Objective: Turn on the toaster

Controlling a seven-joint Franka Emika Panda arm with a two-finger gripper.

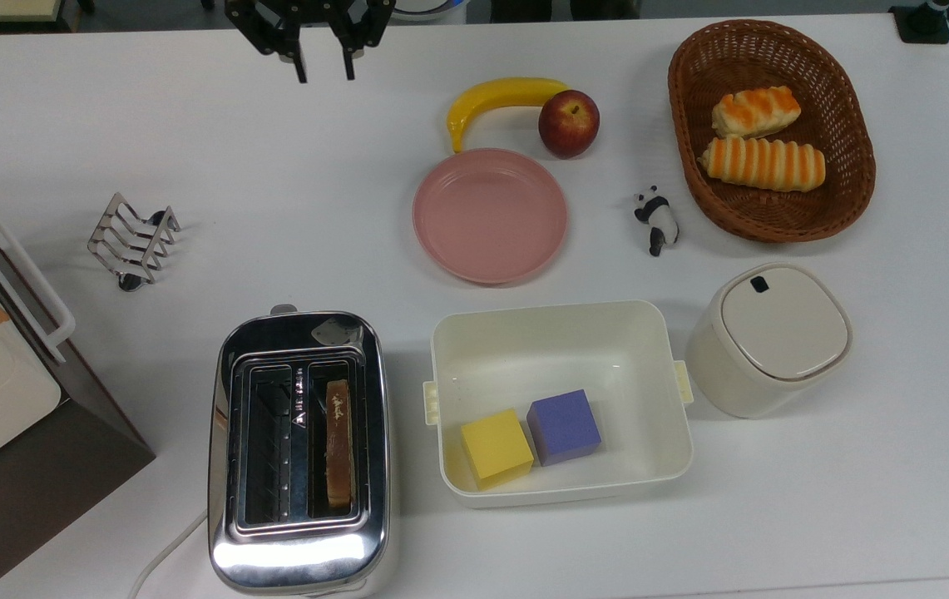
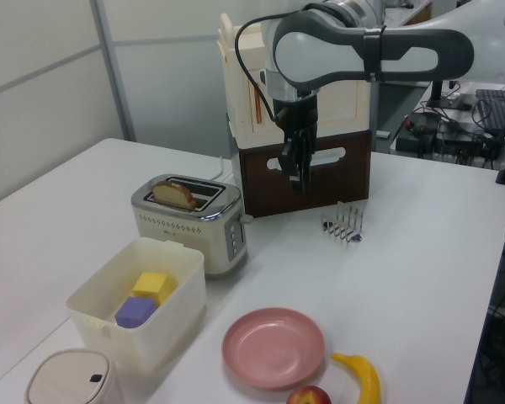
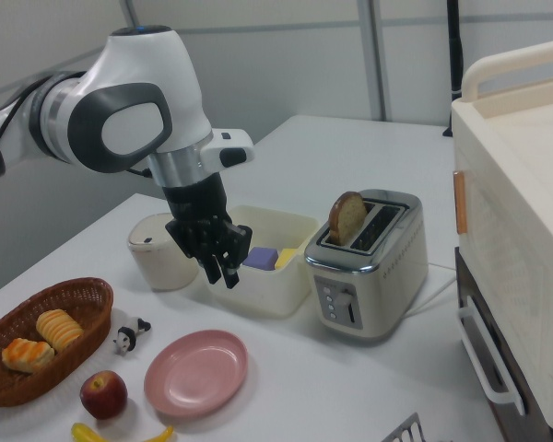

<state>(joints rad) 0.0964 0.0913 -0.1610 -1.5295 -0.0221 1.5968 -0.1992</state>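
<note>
At twelve o'clock of the top view, the gripper point(image 1: 324, 71) hangs empty, fingers narrowly parted; the toaster point(image 1: 299, 449) sits at seven o'clock, untouched, so approach remains: descend to its end lever, press down

Top view: straight down from overhead onto the white table point(image 1: 191, 141), wide and fairly distant. Left view: raised and oblique from one table end, facing the toaster point(image 2: 189, 223) and arm. Right view: lower and nearer, from the opposite side. Shared by all three: toaster, pink plate point(image 3: 196, 372), cream bin point(image 1: 561, 399).
</note>
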